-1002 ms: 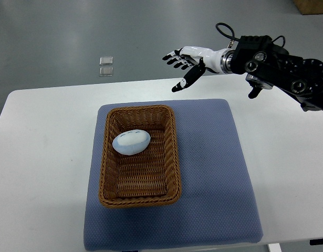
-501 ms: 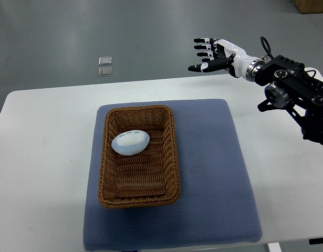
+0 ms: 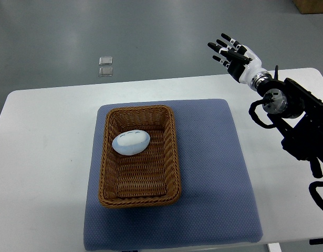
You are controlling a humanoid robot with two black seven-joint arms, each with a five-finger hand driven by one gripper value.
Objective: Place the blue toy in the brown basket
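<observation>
A pale blue egg-shaped toy (image 3: 131,142) lies inside the brown wicker basket (image 3: 173,157), in its far half. The basket stands on a blue-grey mat (image 3: 214,173) on the white table. My right hand (image 3: 230,52) is raised beyond the table's far right edge, well away from the basket, with its fingers spread and holding nothing. Its black arm (image 3: 298,123) comes in from the right edge. The left arm is out of view.
The white table (image 3: 40,157) extends left and right of the mat. Two small clear squares (image 3: 105,66) lie on the grey floor beyond the table. A brown box corner (image 3: 312,5) shows at the top right.
My right hand has drawn back to the right and upward, away from the basket, turning its fingers to point up. The toy and basket have not moved.
</observation>
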